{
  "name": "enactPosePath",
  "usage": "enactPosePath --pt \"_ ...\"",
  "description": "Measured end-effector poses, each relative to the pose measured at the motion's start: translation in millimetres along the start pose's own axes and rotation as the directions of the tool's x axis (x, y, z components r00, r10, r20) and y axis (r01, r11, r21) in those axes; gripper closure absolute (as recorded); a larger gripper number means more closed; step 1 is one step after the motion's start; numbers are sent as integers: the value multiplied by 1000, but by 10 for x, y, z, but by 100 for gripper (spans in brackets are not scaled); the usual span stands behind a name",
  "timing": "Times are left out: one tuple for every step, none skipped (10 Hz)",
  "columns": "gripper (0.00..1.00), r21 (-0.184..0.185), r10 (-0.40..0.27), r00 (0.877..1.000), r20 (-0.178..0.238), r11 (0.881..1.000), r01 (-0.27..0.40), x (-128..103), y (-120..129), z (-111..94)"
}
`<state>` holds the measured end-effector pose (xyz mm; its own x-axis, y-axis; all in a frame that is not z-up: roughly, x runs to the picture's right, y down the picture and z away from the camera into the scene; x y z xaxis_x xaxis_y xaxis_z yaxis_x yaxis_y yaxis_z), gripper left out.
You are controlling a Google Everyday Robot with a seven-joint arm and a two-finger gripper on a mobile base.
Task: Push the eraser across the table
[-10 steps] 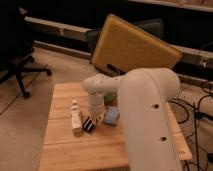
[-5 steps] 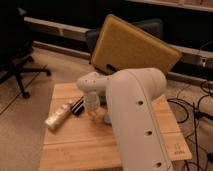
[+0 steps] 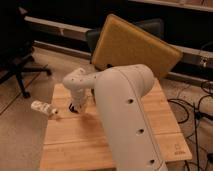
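The table (image 3: 75,137) has a light wooden plank top and fills the lower middle of the camera view. My gripper (image 3: 75,107) hangs low over the table's left part, at the end of the white arm (image 3: 125,110) that covers the table's middle. A small dark patch shows right under the gripper; I cannot tell whether it is the eraser. No eraser shows clearly anywhere else, and the arm hides the middle of the table.
A small white bottle (image 3: 43,107) lies on its side at the table's left edge, partly over the edge. A tilted yellow-brown board (image 3: 132,47) leans behind the table. A black office chair (image 3: 17,50) stands at the left. Cables (image 3: 195,107) lie on the floor at the right.
The gripper has swept left across the table. The white bottle has tipped over and slid left to the table's edge. The dark bar still shows in part by the gripper; the blue block seen earlier no longer shows.
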<state>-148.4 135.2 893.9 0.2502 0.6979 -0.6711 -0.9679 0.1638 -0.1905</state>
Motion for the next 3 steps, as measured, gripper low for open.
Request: enactPosePath --pt "95 0 1 1000 0 1000 -1 0 -3 -2" --pt "86 0 2 1000 0 1000 -2 1 -10 -2" --pt "76 0 1 1000 0 1000 -1 0 -5 -1"
